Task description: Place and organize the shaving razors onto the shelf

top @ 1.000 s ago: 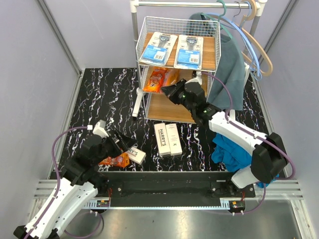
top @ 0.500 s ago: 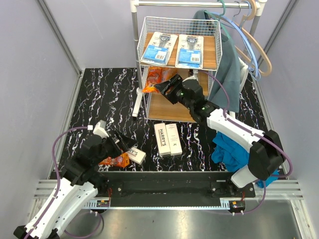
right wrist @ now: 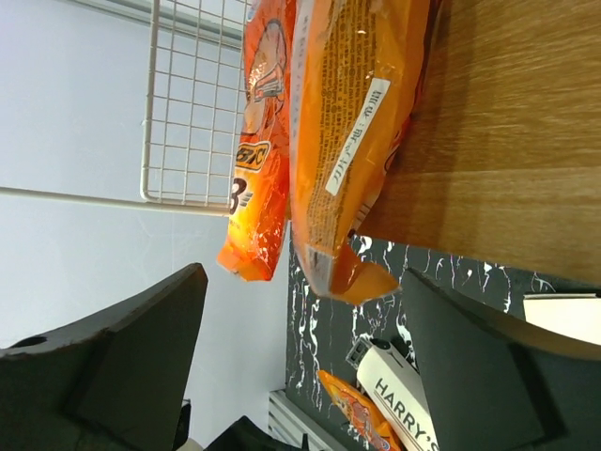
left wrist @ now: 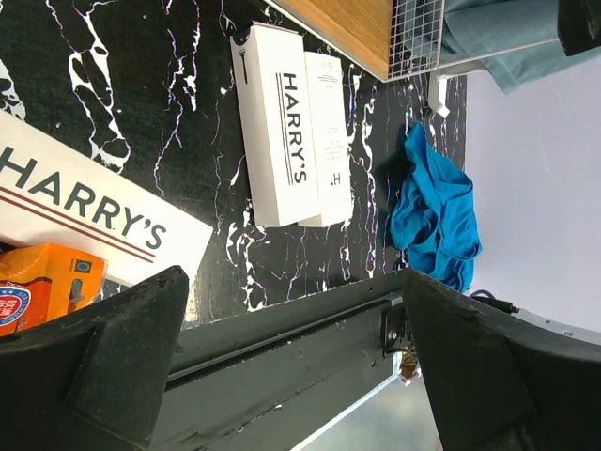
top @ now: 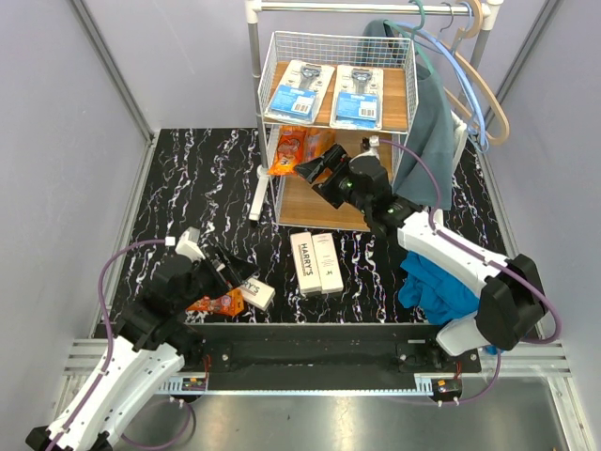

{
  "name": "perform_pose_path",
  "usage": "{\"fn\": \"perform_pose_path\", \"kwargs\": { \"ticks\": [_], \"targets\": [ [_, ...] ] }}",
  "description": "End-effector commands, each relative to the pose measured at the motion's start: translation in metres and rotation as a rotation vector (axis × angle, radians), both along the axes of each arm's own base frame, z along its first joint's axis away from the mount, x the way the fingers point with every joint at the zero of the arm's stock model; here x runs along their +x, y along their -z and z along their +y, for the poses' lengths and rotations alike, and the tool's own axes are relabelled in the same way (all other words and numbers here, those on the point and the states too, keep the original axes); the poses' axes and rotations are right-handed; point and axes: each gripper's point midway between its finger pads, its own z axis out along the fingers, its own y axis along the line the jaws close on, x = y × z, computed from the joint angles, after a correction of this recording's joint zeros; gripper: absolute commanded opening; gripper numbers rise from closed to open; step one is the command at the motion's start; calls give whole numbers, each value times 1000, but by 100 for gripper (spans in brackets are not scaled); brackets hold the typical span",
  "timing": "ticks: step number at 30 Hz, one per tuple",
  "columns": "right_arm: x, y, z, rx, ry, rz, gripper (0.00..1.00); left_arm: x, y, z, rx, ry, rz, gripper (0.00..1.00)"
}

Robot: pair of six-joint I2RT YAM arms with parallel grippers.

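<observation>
Blister cards (top: 299, 89), two of them, lie flat and side by side on the top board of the shelf (top: 324, 47), each showing a dark razor on blue and white. On the middle board, at its left end, rest two orange bags (top: 299, 148). In the right wrist view their lower ends hang past the board's edge. The right hand (top: 317, 172) hovers just in front of that middle board, close to the bags but not gripping them. Its fingers are spread wide and the lower end of an orange bag is between them. On the black marbled worktop (top: 197, 178), just in front of the shelf, two long white boxes (top: 316, 263) lie touching along their long sides, and the wider one reads HARRY'S. Well apart from the shelf, toward the near left, a third box (top: 255, 292) lies beside a single orange bag (top: 214, 303). The left hand (top: 237, 271) hangs over this pair with its fingers wide apart, gripping neither one. In the left wrist view the box and bag sit at the left finger's side. A crumpled blue cloth (top: 434, 282) lies on the worktop to the near right of the shelf. A grey garment (top: 427, 132) hangs from a rail (top: 376, 7) at the shelf's right side.
</observation>
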Motion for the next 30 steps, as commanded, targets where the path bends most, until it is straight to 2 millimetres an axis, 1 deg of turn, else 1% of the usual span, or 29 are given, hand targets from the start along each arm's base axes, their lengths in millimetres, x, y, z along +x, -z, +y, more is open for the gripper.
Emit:
{"fn": "perform_pose_path", "kwargs": {
  "ticks": [1,3,4,6,7,8,9,10,11,13,14,16,17,18,20,21,22,23,24,25,26,27,28,29,30],
  "targets": [
    [-7,-21,-10,21,0,-46,96,1,-5,-4,-17,19,-26,99],
    [-13,-29,-12,30,-13,-67,99,2,-5,-3,-8,19,-33,99],
    [-16,-28,-13,23,-20,-71,100,3,-4,-2,3,18,-29,99],
    [-22,-34,-18,25,-21,-86,100,4,0,2,46,5,-12,99],
    [-25,-28,-22,15,-21,-80,100,5,1,4,61,-2,-5,99],
    [-32,-36,-27,24,-18,-98,100,5,5,7,86,-10,11,99],
    [-36,-34,-30,14,-17,-91,100,6,6,8,98,-16,22,99],
    [-40,-26,-35,2,-16,-78,100,7,7,9,109,-19,28,99],
    [-48,-33,-40,11,-16,-90,100,7,9,11,126,-27,40,99],
    [-59,-23,-47,-7,-24,-72,100,10,11,14,157,-38,69,99],
    [-69,-21,-52,-20,-30,-62,100,9,15,18,185,-55,98,99],
    [-84,-3,-54,-60,-52,-26,100,10,18,20,204,-69,135,99],
    [-92,-3,-55,-64,-64,-29,100,9,20,20,203,-73,149,99],
    [-103,7,-50,-91,-95,-15,100,9,19,20,193,-77,148,99],
    [-113,28,-42,-142,-124,14,100,11,17,22,177,-95,148,99],
    [-126,36,-29,-162,-173,18,100,12,14,23,172,-97,143,99],
    [-130,56,-21,-194,-200,51,100,13,13,25,169,-97,142,99],
    [-136,65,-12,-202,-230,63,99,15,6,24,162,-93,137,99],
    [-140,68,1,-191,-258,57,100,18,6,25,167,-89,150,99],
    [-151,77,15,-196,-304,66,100,22,2,27,169,-84,145,99],
    [-157,97,29,-223,-345,102,100,27,-9,28,164,-83,130,99],
    [-158,97,43,-205,-370,83,100,32,-10,29,173,-83,142,99],
    [-169,112,62,-232,-422,102,100,38,-16,35,177,-85,132,99],
    [-176,116,75,-236,-461,103,100,44,-30,37,170,-87,108,99],
    [-174,104,91,-221,-482,71,99,51,-30,40,173,-87,128,99]
  ]
}}
